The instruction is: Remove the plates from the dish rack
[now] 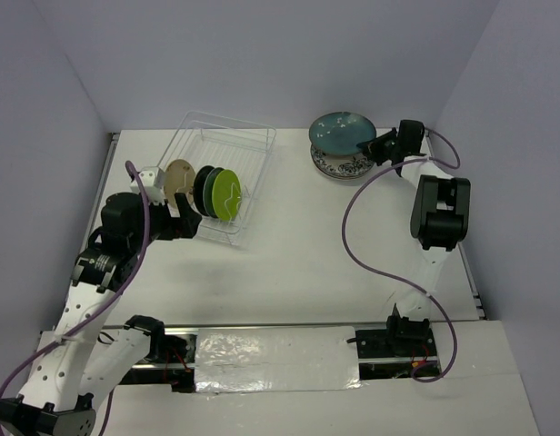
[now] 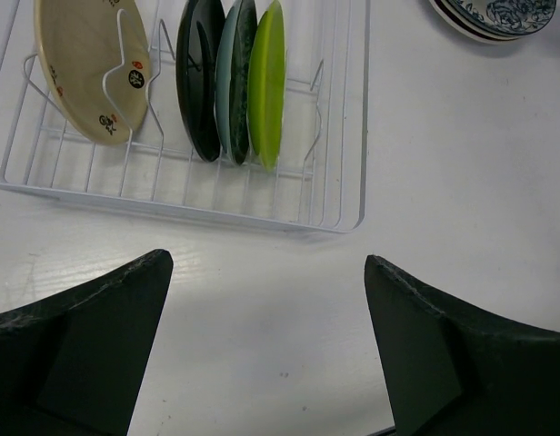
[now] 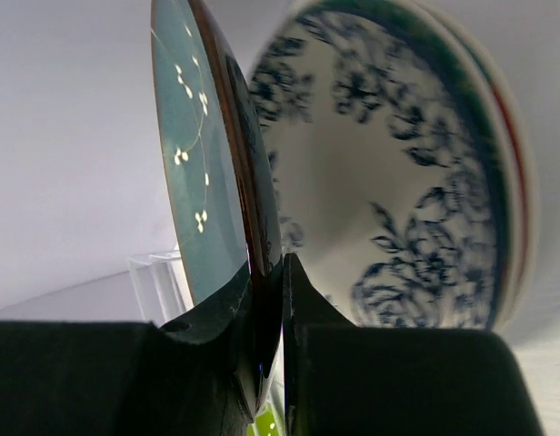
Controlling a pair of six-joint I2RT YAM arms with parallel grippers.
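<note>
I am working over a plain white tabletop [image 1: 298,263] boxed in by pale walls [image 1: 262,54] on three sides. My left gripper [image 2: 266,263] sits just short of the dish rack's near-left edge, spread wide with nothing in it. The dish rack [image 2: 171,204] holds four plates on edge: a tan plate [image 2: 89,64], then a dark plate [image 2: 200,82], a grey-green plate [image 2: 235,86] and a lime green plate [image 2: 267,82], the last three packed close together. Right of the dish rack the tabletop lies bare as far as a stack topped by a white-blue floral plate [image 3: 389,182]. Over that stack my right gripper [image 3: 282,272] pinches the rim of a teal glazed plate [image 3: 194,154], held tilted. The walls stand close beyond it.
</note>
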